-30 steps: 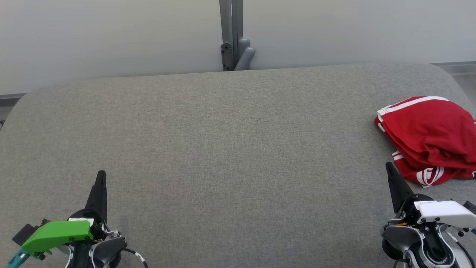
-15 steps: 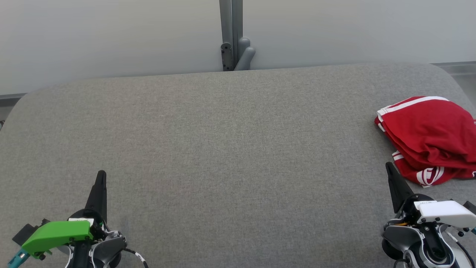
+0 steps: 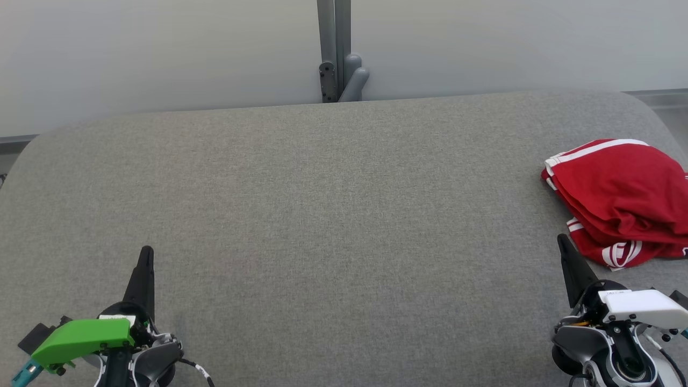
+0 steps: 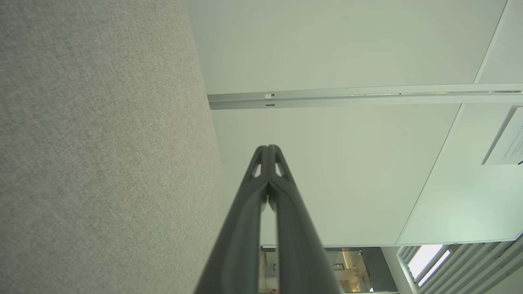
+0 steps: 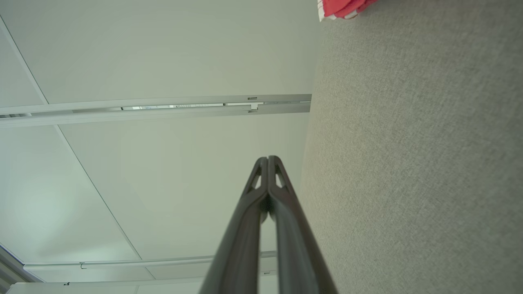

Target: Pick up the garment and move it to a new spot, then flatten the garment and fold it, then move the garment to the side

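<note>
Left gripper [image 3: 146, 251]: over the worktop's near left corner; two long dark tapered fingers pressed together tip to tip, holding nothing; a green plastic cover [image 3: 80, 337] on its wrist.
Worktop [image 3: 322, 215]: grey woven fabric, matte, with rounded far corners.
Post [image 3: 334, 48]: grey metal upright behind the middle of the far edge, between smooth pale wall panels.
Garment [image 3: 618, 193]: red soft cloth with white stripes along one edge, bunched in loose layered folds at the worktop's right edge, partly cut off by the head view.
Writing: white marks on the garment's near hem, not readable.
Right gripper [image 3: 561, 239]: over the near right corner; fingers closed together, empty; near the garment's hem but apart from it; a white cover [image 3: 642, 306] on its wrist.
</note>
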Tool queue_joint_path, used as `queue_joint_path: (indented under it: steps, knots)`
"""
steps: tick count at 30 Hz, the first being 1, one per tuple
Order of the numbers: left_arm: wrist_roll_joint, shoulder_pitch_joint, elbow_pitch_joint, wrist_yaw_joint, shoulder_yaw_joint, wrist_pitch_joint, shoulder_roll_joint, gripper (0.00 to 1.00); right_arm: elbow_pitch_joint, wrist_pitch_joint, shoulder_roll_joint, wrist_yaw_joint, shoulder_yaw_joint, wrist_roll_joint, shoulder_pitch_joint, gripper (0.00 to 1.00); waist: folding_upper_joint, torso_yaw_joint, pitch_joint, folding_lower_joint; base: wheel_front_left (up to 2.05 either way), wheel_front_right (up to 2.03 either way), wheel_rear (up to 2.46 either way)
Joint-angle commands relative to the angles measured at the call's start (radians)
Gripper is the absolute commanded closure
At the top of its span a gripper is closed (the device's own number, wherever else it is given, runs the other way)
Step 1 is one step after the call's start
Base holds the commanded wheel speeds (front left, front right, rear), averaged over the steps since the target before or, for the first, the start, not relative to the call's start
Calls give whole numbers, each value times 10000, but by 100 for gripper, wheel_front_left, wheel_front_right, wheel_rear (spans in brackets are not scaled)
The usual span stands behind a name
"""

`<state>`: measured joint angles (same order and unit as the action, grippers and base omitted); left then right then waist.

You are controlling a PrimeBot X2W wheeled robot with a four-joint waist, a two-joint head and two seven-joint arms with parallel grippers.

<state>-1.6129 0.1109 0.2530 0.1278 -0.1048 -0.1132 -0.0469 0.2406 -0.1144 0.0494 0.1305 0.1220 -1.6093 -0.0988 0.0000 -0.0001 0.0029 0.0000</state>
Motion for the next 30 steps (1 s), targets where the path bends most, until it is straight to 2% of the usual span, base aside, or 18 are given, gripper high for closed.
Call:
queue_joint_path:
  steps: [1,30]
  knots:
    - [-10,110,-41,66,-38,-35,-63,100,-47,-39,13,4,18,-67,-78,100,0,0,0,0,0,0,0]
    - [-10,110,-40,66,-38,-35,-63,100,-46,-39,13,4,18,-68,-78,100,0,0,0,0,0,0,0]
